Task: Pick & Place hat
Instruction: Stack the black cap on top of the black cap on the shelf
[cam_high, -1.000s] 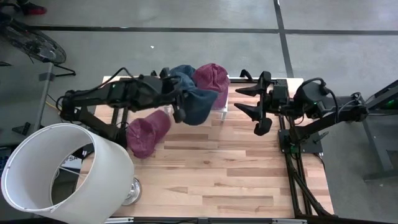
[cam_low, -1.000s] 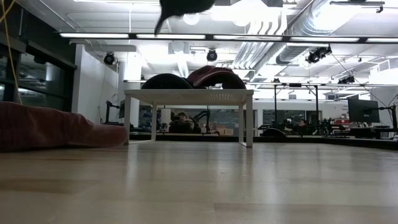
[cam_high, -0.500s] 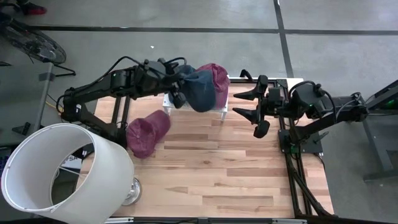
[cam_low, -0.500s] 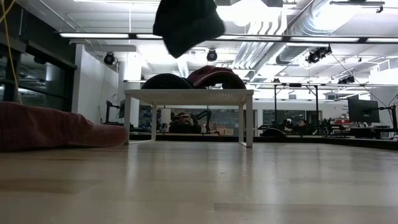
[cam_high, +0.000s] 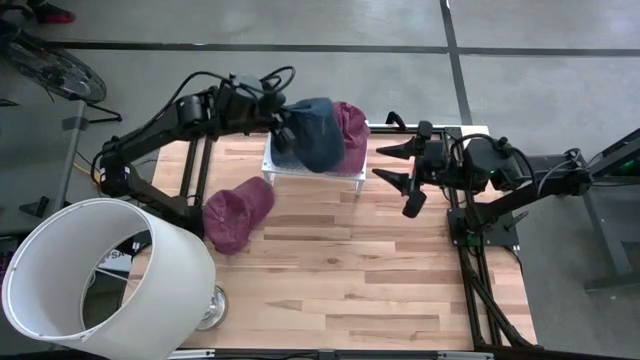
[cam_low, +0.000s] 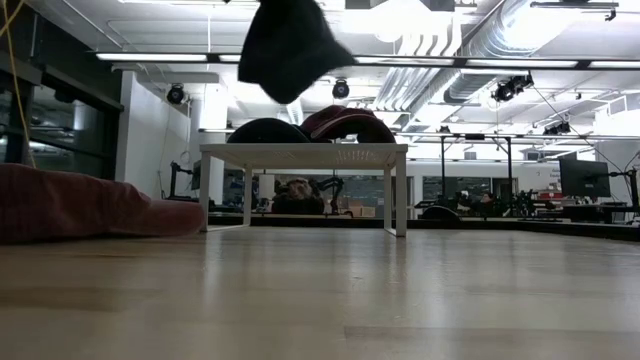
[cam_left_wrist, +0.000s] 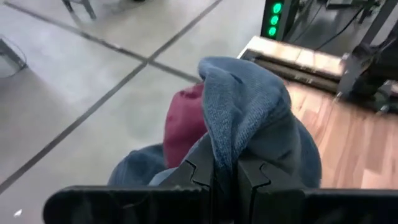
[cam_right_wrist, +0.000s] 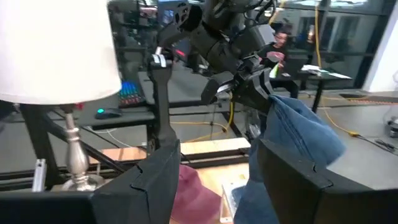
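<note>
A blue hat (cam_high: 320, 135) hangs from my left gripper (cam_high: 284, 134), which is shut on it above the small white stand (cam_high: 312, 172) at the table's far edge. In the low view the blue hat (cam_low: 288, 45) hangs clear over the stand (cam_low: 305, 150). A maroon hat (cam_high: 352, 125) and a dark hat (cam_low: 265, 130) lie on the stand's top. Another maroon hat (cam_high: 238, 213) lies on the wooden table. My right gripper (cam_high: 404, 176) is open to the right of the stand, with nothing between its fingers. My left gripper pinches a bunched fold of the blue hat's cloth (cam_left_wrist: 225, 146) between its two fingers (cam_left_wrist: 202, 177). The fingers come from the table's left, slanting a little downward. The hat hangs below and beyond the fingers, lifted clear of the stand and of the hats on it.
A large white lampshade (cam_high: 95, 275) on a lamp with a metal base (cam_high: 210, 308) stands at the table's near left corner. The middle and near right of the wooden tabletop (cam_high: 380, 270) are bare.
My left gripper has swung toward the table's far edge, carrying the blue hat a little farther over the stand. The hat stays lifted clear and hanging. The hats on the stand and on the table have not moved.
</note>
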